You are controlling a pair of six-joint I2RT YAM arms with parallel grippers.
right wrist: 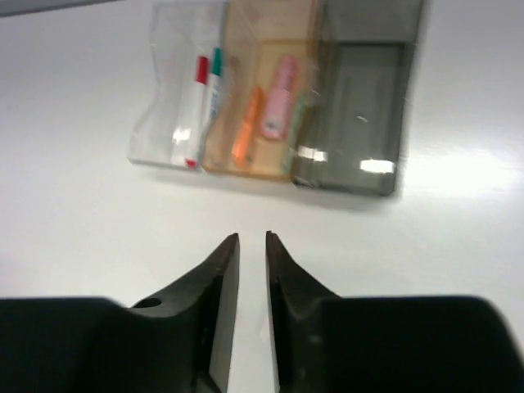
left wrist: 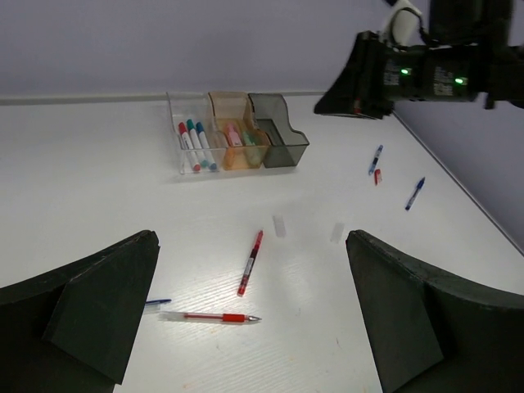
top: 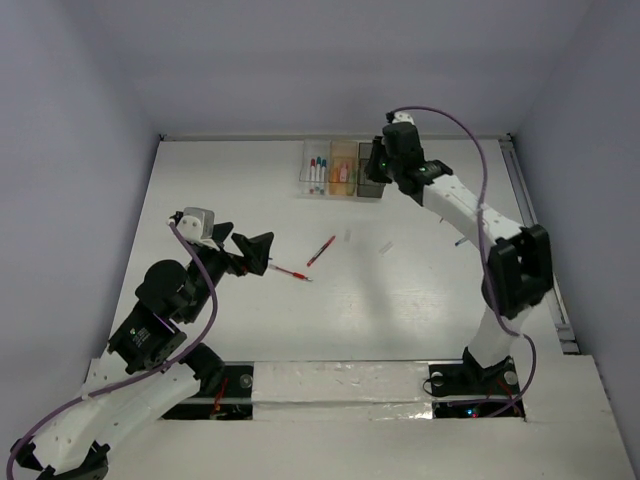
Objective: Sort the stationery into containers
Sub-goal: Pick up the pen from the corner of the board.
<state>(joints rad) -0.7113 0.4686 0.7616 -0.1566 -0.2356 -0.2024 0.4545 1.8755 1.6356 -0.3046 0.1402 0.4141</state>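
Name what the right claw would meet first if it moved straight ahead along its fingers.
Probably the orange bin, its near wall: it sits ahead of the right claw. Depth is unclear, so a tilted claw might touch the table first.

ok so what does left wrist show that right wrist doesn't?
Only left wrist: the loose stationery on the table, namely a red pen, a clear pen with a red grip, three blue pens and two pale blocks. It also shows the right arm and the left jaws, wide open.
Only right wrist: a narrow gap between the right jaws, nothing held.
Both: clear bin, orange bin and grey bin in a row, with markers in the clear one and a pink item in the orange.
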